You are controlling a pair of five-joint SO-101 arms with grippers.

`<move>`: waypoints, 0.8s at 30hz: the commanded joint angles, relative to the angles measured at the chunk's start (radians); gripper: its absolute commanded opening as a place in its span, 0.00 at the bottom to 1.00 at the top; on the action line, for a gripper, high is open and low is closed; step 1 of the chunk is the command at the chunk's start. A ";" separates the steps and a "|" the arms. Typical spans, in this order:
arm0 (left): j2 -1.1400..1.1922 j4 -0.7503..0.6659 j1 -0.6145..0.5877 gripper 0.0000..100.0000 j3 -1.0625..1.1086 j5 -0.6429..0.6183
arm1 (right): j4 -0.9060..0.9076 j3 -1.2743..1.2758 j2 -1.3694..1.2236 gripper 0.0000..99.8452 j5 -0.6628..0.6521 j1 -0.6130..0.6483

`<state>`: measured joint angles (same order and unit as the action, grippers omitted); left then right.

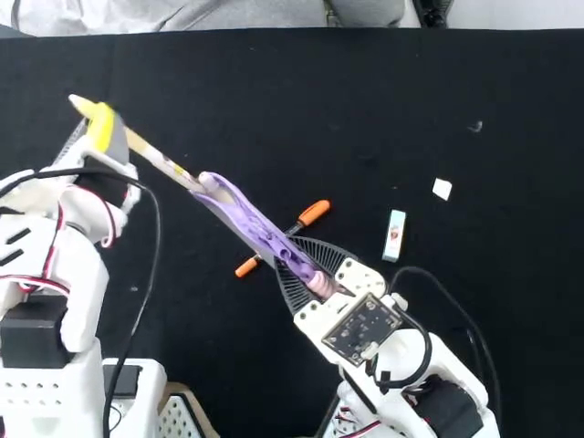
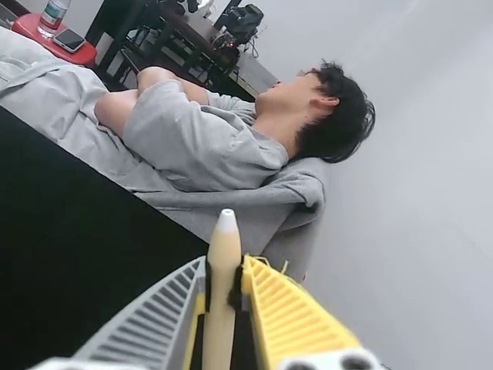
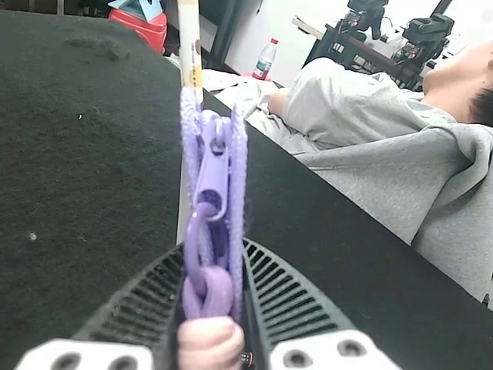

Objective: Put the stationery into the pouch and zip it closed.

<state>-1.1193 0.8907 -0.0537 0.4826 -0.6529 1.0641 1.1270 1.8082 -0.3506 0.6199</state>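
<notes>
Tilted purple pouch (image 1: 255, 228) aloft, cream pen (image 1: 160, 162) at its mouth, orange marker (image 1: 315, 213) beneath

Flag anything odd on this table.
The pouch, clamped edge-up in the right end effector, has a pen from the left end effector poked into its far end. An orange marker lies under it; an eraser and white scrap lie loose nearby.

Black table cover (image 1: 274, 91); beyond it, red stool (image 2: 77, 57) carrying bottle (image 2: 52, 13) and phone (image 2: 69, 38).

The black table (image 1: 365, 91) bears an orange-capped pen (image 1: 314, 213), a teal-edged stick (image 1: 394, 235) and a white block (image 1: 442, 189).
</notes>
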 commanded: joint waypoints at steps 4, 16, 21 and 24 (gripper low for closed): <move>-0.011 -0.020 0.082 0.03 0.019 -0.002 | -0.035 -0.050 0.148 0.01 0.009 0.009; -0.075 -0.094 0.318 0.03 0.122 0.000 | -0.035 -0.048 0.148 0.01 0.009 0.011; -0.100 -0.112 0.429 0.03 0.160 0.008 | -0.035 -0.048 0.148 0.01 0.008 0.011; -0.097 -0.204 0.473 0.03 0.269 0.048 | -0.035 -0.048 0.148 0.01 0.006 0.009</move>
<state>-1.2160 0.7618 0.3560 0.6836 -0.6437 1.0641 1.1270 1.8082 -0.3491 0.6153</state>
